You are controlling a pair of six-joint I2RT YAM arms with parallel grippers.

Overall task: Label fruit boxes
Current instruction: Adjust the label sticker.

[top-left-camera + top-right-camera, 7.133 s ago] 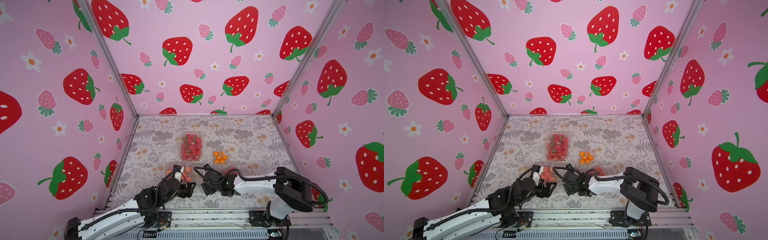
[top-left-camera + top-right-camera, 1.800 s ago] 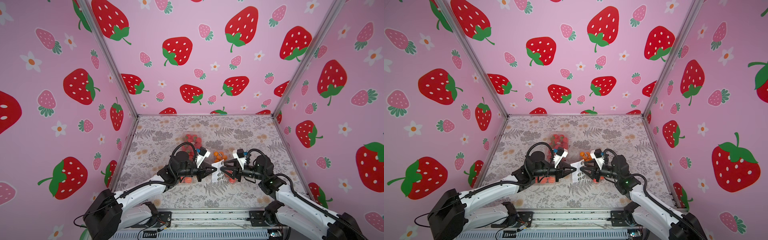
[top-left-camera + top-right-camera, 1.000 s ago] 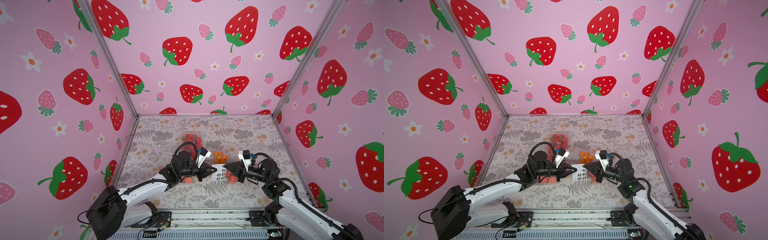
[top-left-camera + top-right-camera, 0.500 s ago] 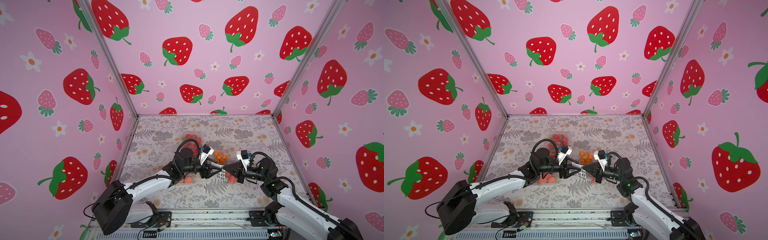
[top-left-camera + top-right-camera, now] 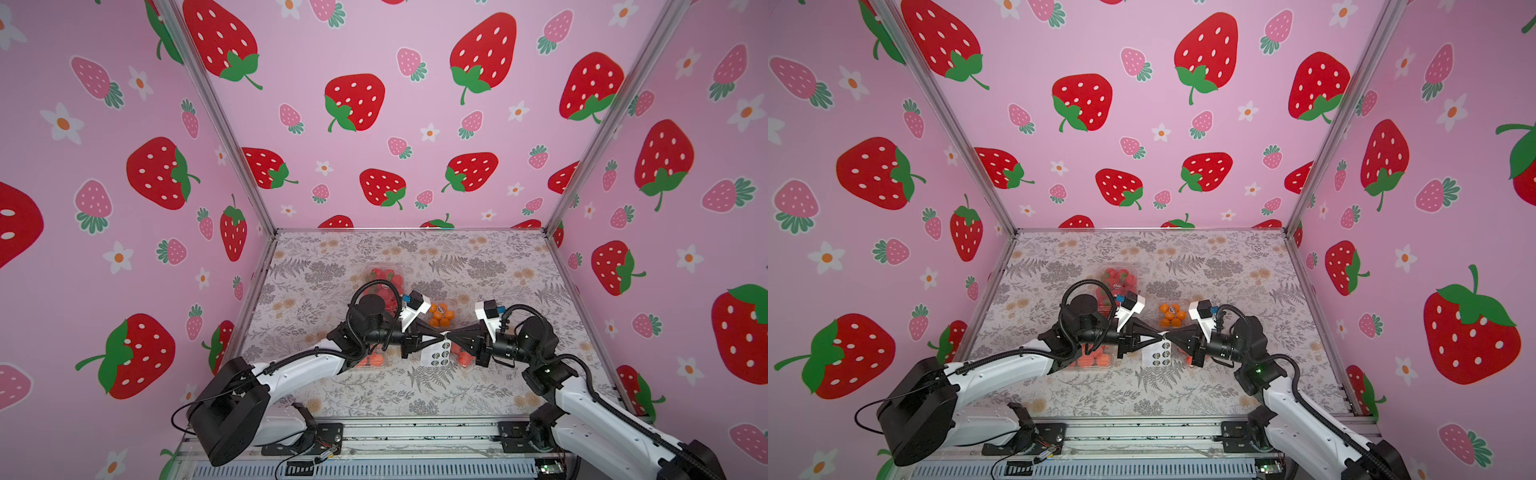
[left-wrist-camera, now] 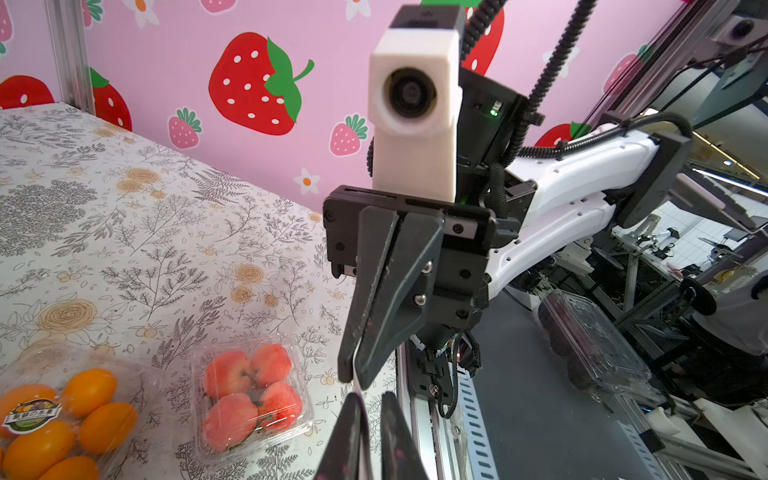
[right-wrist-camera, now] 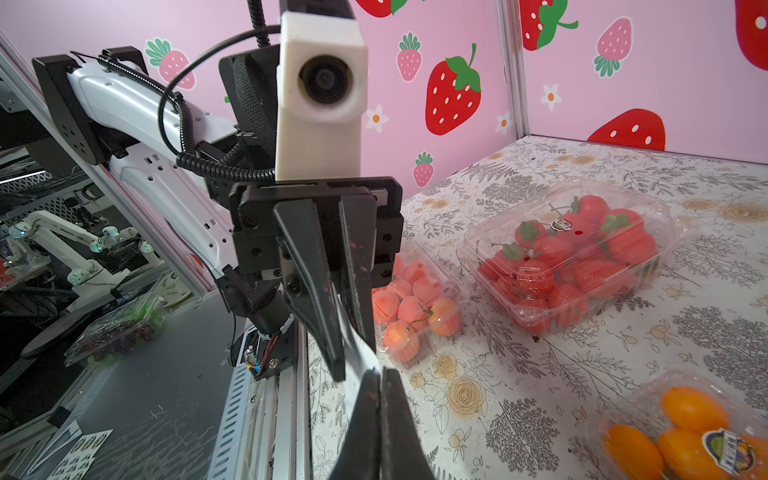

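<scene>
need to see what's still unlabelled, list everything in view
table: 1, grey floral cloth
walls: 3, pink with strawberries
sticker sheet: 1, white with dark rounds, hanging over table's near middle
strawberry punnet: 1, clear, red fruit, beyond sheet, slightly left
orange punnet: 1, orange fruit, just beyond sheet
large peach punnet: 1, peach-pink fruit, left of sheet
small peach punnet: 1, peach-pink fruit, right of sheet
lid stickers: 2, multicoloured, on strawberry and orange punnets
left gripper: 1, black, jaws barely parted at sheet's edge
right gripper: 1, black, shut on sheet
</scene>
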